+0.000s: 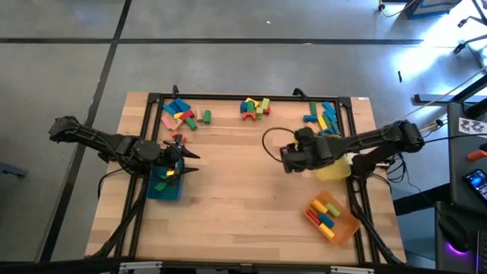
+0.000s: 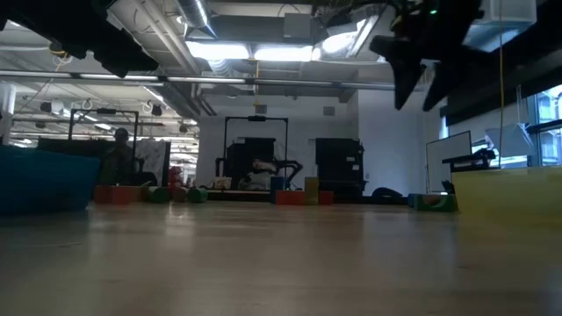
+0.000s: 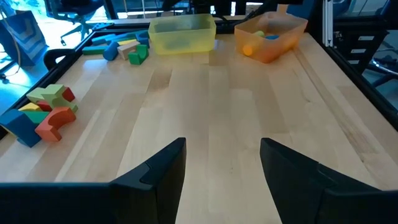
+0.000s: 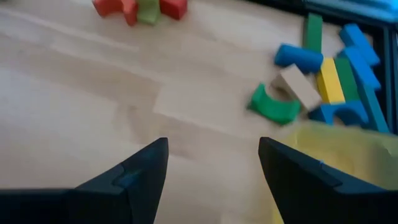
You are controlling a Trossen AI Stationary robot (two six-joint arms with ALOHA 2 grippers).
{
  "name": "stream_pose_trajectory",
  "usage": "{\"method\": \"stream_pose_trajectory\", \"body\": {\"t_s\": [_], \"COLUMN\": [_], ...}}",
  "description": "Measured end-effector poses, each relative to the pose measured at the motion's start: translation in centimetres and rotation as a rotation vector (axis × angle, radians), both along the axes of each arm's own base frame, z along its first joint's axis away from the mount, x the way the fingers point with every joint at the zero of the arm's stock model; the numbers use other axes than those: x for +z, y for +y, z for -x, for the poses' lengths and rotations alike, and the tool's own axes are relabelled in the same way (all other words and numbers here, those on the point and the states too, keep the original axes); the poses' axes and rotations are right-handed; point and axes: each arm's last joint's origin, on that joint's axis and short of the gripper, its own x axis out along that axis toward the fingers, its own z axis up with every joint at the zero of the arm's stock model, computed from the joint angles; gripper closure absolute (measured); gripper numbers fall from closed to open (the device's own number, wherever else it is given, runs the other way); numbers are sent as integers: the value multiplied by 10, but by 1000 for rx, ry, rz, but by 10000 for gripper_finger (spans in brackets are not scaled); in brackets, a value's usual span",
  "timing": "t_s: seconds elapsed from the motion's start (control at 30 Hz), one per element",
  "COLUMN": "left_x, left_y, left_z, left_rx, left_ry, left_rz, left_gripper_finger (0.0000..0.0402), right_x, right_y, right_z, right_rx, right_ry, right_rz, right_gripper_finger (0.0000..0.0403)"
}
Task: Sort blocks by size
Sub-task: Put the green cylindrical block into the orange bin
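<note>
Wooden blocks [image 1: 256,107], arches and bars, lie scattered on pale grained table [image 1: 243,190].

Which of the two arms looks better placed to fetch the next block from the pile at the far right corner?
The right. Its open, empty end effector hovers near the pile of painted wooden blocks beside the yellow plastic tray. The left end effector, also open, hangs over the teal tray across the table.
</note>
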Motion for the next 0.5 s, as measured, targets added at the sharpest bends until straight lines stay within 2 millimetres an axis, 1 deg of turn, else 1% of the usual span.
{"method": "stream_pose_trajectory", "body": {"t_s": [0.17, 0.23, 0.4, 0.5], "left_x": [0, 0, 0, 0], "left_y": [0, 0, 0, 0], "left_z": [0, 0, 0, 0], "left_rx": [1, 1, 2, 8], "left_ry": [0, 0, 0, 3], "left_rz": [1, 1, 5, 17], "left_gripper_finger": [210, 210, 210, 210], "right_x": [2, 3, -1, -9], "right_y": [-14, -17, -25, -30], "right_z": [-12, -20, -48, -65], "right_rx": [45, 104, 216, 262], "right_ry": [-46, -62, -141, -157], "right_rz": [46, 60, 90, 129], "right_gripper_finger": [148, 143, 103, 78]}}
